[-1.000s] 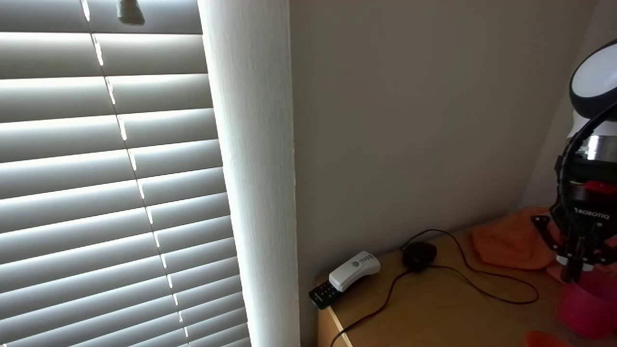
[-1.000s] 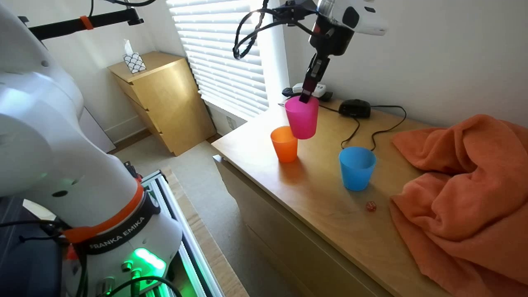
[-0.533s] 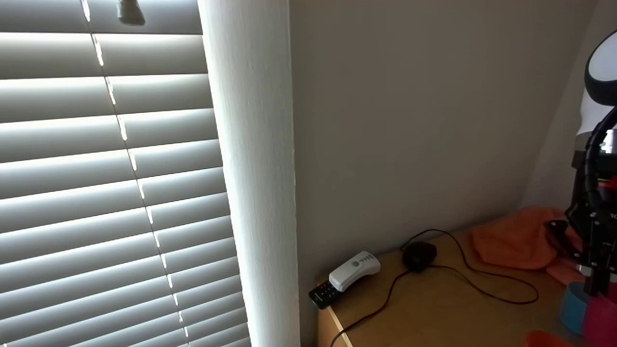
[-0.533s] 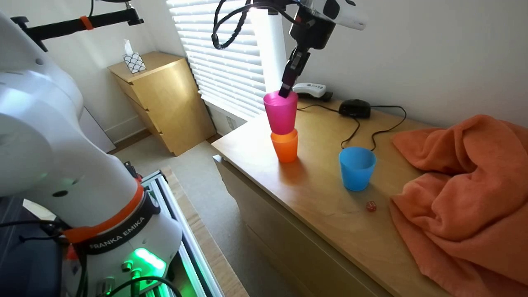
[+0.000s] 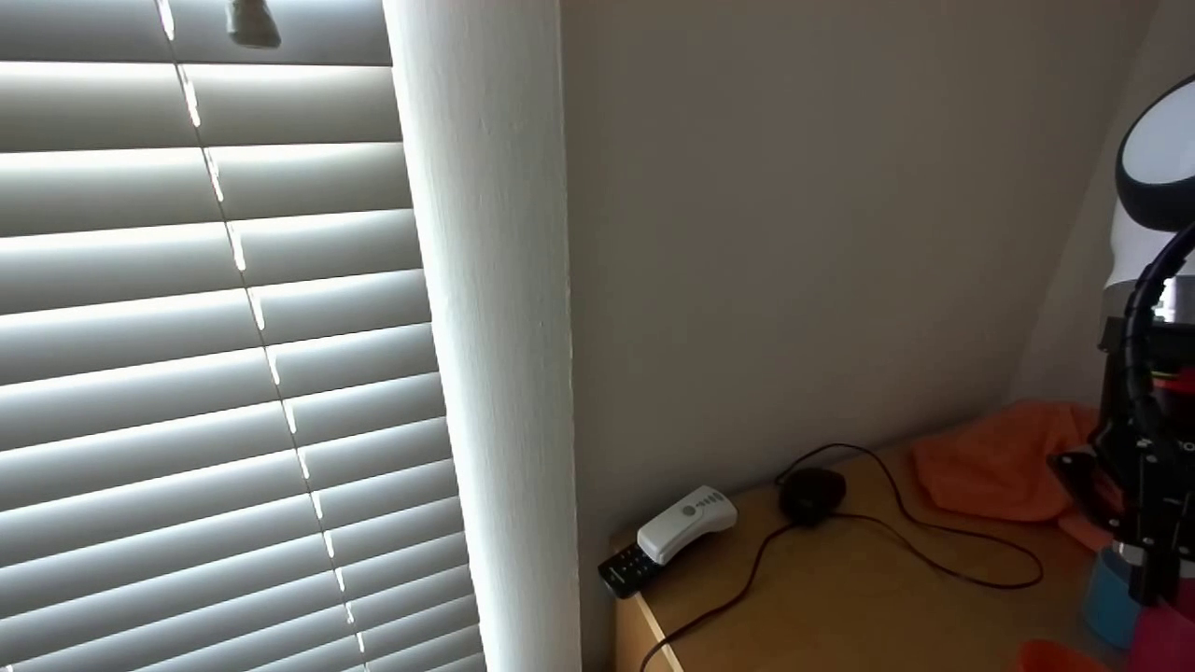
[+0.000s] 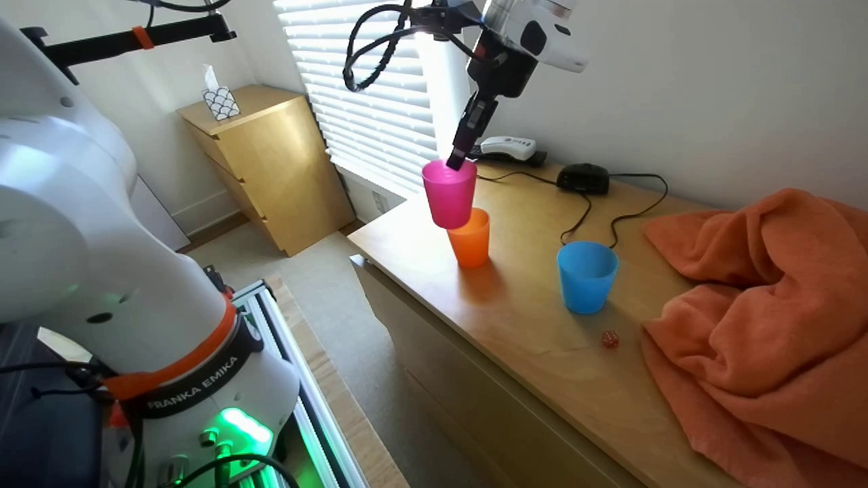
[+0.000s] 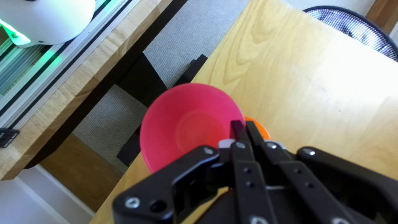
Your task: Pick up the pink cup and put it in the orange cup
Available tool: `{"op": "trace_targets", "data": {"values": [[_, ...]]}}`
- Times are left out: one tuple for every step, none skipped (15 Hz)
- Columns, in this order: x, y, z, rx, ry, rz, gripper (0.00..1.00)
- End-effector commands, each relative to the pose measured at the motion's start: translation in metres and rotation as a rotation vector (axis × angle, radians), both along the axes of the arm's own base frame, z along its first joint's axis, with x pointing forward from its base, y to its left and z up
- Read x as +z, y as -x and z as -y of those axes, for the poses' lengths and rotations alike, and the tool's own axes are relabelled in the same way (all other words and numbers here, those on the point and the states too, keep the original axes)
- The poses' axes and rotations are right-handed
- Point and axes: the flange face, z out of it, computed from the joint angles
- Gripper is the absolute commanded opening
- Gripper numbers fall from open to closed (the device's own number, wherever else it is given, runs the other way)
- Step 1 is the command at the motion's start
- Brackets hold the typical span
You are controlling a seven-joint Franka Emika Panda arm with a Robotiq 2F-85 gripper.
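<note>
An end effector (image 6: pixel 455 163) clasps a pink cup (image 6: pixel 449 200) by its rim above the desk (image 6: pixel 519 312), close to an upright orange cup (image 6: pixel 473 245).

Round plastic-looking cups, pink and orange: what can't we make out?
Wrist view: most of the orange cup, behind the pink cup and black jointed tool.
In an exterior view: pink cup cut off by right and bottom edges; orange cup by bottom.
In an exterior view: whether they touch; the pink cup covers part of the orange one.
</note>
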Motion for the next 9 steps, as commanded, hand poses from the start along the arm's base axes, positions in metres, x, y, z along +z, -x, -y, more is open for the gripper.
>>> {"op": "trace_targets", "data": {"values": [[-0.008, 0.0, -0.005, 0.01, -0.029, 0.035, 0.01], [-0.01, -0.003, -0.005, 0.009, -0.033, 0.041, 0.01], [-0.011, -0.005, -0.005, 0.012, -0.033, 0.054, 0.01], [-0.013, -0.007, -0.005, 0.009, -0.033, 0.06, 0.01], [-0.016, -0.01, -0.004, 0.014, -0.032, 0.072, 0.01], [-0.02, -0.012, -0.003, 0.015, -0.032, 0.08, 0.01], [-0.024, -0.014, -0.004, 0.017, -0.04, 0.082, 0.01], [-0.026, -0.015, -0.005, 0.019, -0.054, 0.089, 0.01], [-0.027, -0.015, -0.006, 0.024, -0.078, 0.095, 0.01]]}}
